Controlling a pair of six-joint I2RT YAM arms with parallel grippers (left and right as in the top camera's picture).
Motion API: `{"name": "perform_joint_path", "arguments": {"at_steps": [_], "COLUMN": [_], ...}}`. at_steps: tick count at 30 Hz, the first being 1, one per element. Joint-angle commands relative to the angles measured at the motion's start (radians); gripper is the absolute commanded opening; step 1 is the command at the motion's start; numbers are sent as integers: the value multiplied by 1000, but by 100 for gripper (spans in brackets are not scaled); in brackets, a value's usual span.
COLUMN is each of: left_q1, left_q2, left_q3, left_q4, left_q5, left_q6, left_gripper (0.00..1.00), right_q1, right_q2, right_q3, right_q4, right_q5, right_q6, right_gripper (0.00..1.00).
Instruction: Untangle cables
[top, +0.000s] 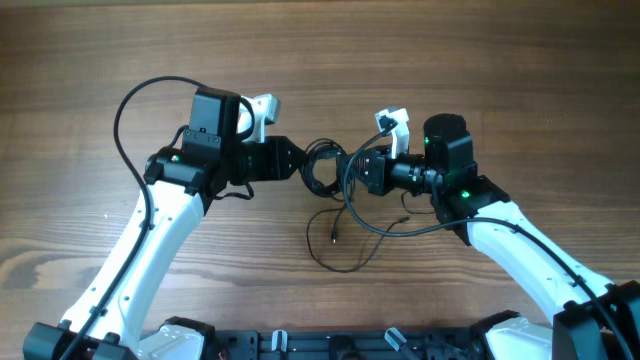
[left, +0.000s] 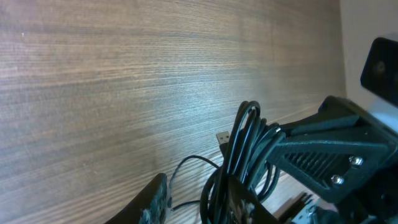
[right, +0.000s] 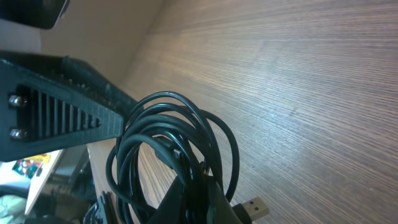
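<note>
Underneath everything, a brown wood-grain table. Across it from the near corners, two white-and-black arms, the left arm and the right arm, each with a thicker black lead of its own looping off it, tips nearly meeting at mid-table.

Between those tips, the cables: a small coil of thin black cord wound several turns, with loose loops trailing from it onto the wood toward the robot's side.

At the coil's left edge, the left gripper. Jaws parted, a strip of bare wood showing between one blurred finger and the cords, the cords lying against the other finger. Cannot tell whether any cord is pinched there.

At the coil's right edge, the right gripper. Jaws pressed together on the cords at the bottom of the coil, clamping them.

In each wrist view, close up, the opposite gripper's ribbed black finger with two silver screws, its tip touching the coil.

Just beside the coil, a silvery USB-type plug sticking out past the clamped cords. Farther out on the wood, a small plug end at the tail of a loose loop.

In the lower-left corner of the right wrist view, a small multicoloured patch, too blurred to read.
</note>
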Motion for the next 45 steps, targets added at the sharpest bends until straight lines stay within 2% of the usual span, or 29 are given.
{"name": "perform_joint_path", "arguments": {"at_steps": [1,7,8,9,13,14,16,17,18,20,23,28,31,37,39,43,45], "left_q1": [0,-8,-12,-12,-9,-9,-9,-11,-23,-60,-156,-278,-284,-284,-284,-284,-284], "left_q2": [3,3,3,3,2,2,2,2,2,3,15,94,162,171,170,108,67], "left_q3": [6,6,6,6,6,6,6,6,6,6,6,6,6,6,6,6,6], "left_q4": [4,6,14,50,143,159,181,189,191,196,197,209,277,334,310,305,288], "left_q5": [11,37,63,95,95,95,95,95,95,89,-13,-305,-340,-359,-359,-368,-426], "left_q6": [161,184,193,153,-154,-254,-379,-478,-595,-668,-672,-645,-646,-647,-645,-645,-646], "left_gripper": [31,35,38,41,37,31,12,4,4,4,4,4,4,4,14,23,28], "right_q1": [2,2,2,2,2,2,2,2,2,2,2,2,2,2,2,2,2], "right_q2": [5,5,5,5,5,5,5,5,5,5,5,5,5,5,5,5,5], "right_q3": [11,11,11,11,11,11,11,11,11,11,11,11,11,11,11,11,11], "right_q4": [10,9,8,8,10,9,9,10,10,10,9,9,10,9,9,9,9], "right_q5": [-96,-114,-100,-60,49,85,138,156,172,173,170,124,79,68,69,68,68], "right_q6": [-71,-76,-66,-21,114,137,167,172,187,187,187,185,182,157,157,159,159], "right_gripper": [4,4,4,4,4,5,4,4,4,5,5,4,5,5,5,5,4]}}
